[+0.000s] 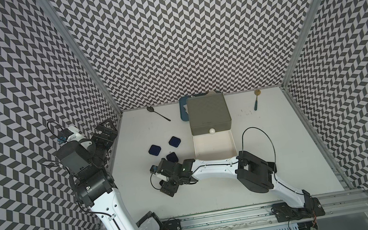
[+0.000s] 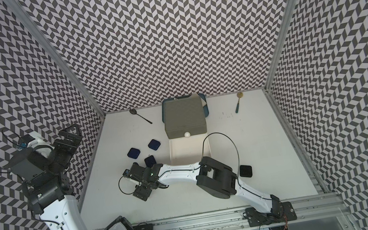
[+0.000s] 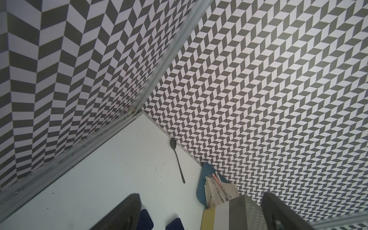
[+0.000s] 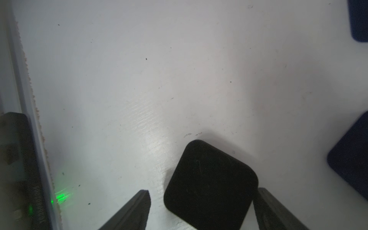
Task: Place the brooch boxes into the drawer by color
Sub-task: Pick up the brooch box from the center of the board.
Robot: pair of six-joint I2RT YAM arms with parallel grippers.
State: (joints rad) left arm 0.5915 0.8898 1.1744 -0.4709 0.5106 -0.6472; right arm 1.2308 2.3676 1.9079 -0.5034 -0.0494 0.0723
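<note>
The drawer chest (image 1: 208, 114) stands at the back middle, grey on top with a white ball knob (image 1: 212, 130). Its white drawer (image 1: 213, 147) is pulled out and looks bare. Three navy brooch boxes (image 1: 154, 149) (image 1: 174, 142) (image 1: 172, 157) lie left of it. My right gripper (image 1: 160, 178) hangs low just in front of them. In the right wrist view it is open (image 4: 203, 195) around a black brooch box (image 4: 211, 185) lying on the table, one finger at the box's corner. Another black box (image 2: 246, 170) lies by the right elbow. My left gripper (image 1: 105, 130) is raised by the left wall, open and empty (image 3: 201, 195).
A dark spoon (image 1: 158, 113) lies at the back left and a gold-bowled spoon with a teal handle (image 1: 257, 100) at the back right. A blue tray (image 1: 183, 113) holding a napkin and cutlery (image 3: 217, 189) sits behind the chest. Patterned walls close three sides.
</note>
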